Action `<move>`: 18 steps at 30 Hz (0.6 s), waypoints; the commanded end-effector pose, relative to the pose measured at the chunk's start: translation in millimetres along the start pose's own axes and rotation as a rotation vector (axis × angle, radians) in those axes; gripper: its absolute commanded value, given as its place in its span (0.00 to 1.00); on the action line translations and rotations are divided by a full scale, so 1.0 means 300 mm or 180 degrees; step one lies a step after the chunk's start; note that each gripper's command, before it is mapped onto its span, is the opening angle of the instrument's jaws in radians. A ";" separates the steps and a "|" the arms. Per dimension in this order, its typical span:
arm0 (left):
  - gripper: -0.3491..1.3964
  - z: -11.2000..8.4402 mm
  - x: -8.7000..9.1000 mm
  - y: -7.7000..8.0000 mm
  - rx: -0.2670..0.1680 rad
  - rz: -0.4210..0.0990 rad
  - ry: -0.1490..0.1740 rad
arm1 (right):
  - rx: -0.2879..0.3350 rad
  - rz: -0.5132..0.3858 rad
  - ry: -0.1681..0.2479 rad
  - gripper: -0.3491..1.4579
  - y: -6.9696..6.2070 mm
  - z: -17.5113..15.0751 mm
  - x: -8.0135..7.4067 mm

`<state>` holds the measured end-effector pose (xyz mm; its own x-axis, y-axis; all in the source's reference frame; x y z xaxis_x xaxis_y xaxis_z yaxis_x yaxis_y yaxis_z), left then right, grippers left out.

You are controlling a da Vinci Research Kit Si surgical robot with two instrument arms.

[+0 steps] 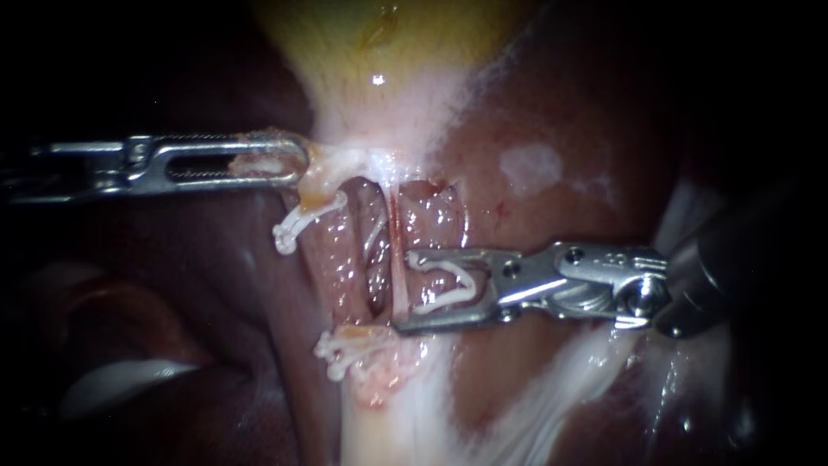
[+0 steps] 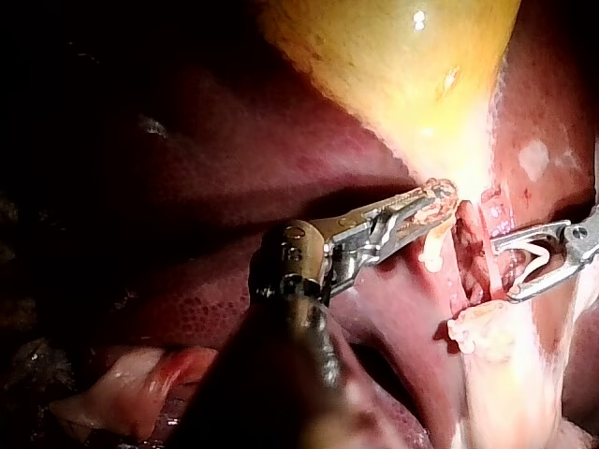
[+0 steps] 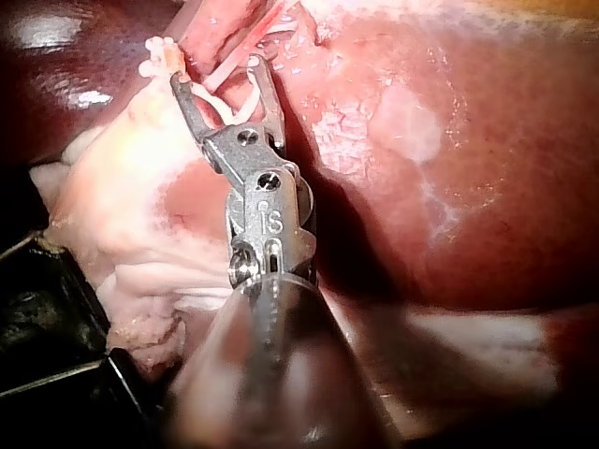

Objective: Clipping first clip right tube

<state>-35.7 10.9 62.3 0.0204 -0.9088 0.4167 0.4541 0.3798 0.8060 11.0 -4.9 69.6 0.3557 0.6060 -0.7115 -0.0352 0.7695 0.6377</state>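
At my right jaws' mouth: the right tube (image 1: 398,259), a thin pink strand, crosses the tips, not clamped.
right instrument (image 1: 404,293): shaft slants down from the upper right; my jaws stand wide, gripping a white clip (image 1: 448,289), one leg against each jaw.
left tube (image 1: 332,267): just beside; upper clip (image 1: 297,223) and lower clip (image 1: 345,349) closed on it.
left instrument (image 1: 297,162): level from the left, jaws clamped on neck tissue (image 1: 323,164) under the gallbladder (image 1: 379,52).
liver (image 1: 552,173): around both tubes.
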 end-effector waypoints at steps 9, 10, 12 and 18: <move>0.00 0.0001 0.0000 0.0001 -0.0001 0.0000 0.0000 | 0.0223 0.0265 0.0336 0.46 0.0018 0.004 0.0001; 0.00 0.0001 0.0000 0.0001 -0.0002 0.0000 0.0000 | 0.0275 0.0328 0.0406 0.46 0.0020 0.005 0.0003; 0.00 0.0001 0.0000 0.0001 -0.0002 0.0000 0.0000 | 0.0347 0.0402 0.0500 0.46 0.0022 0.006 0.0005; 0.00 0.0002 0.0001 0.0001 -0.0002 0.0001 -0.0001 | 0.0570 0.0578 0.0747 0.46 0.0020 0.007 0.0009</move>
<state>-35.7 10.9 62.4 0.0203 -0.9087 0.4170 0.4542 0.3800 0.8058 13.1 -4.7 70.4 0.1271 0.7794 -0.6135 0.1023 0.6049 0.7897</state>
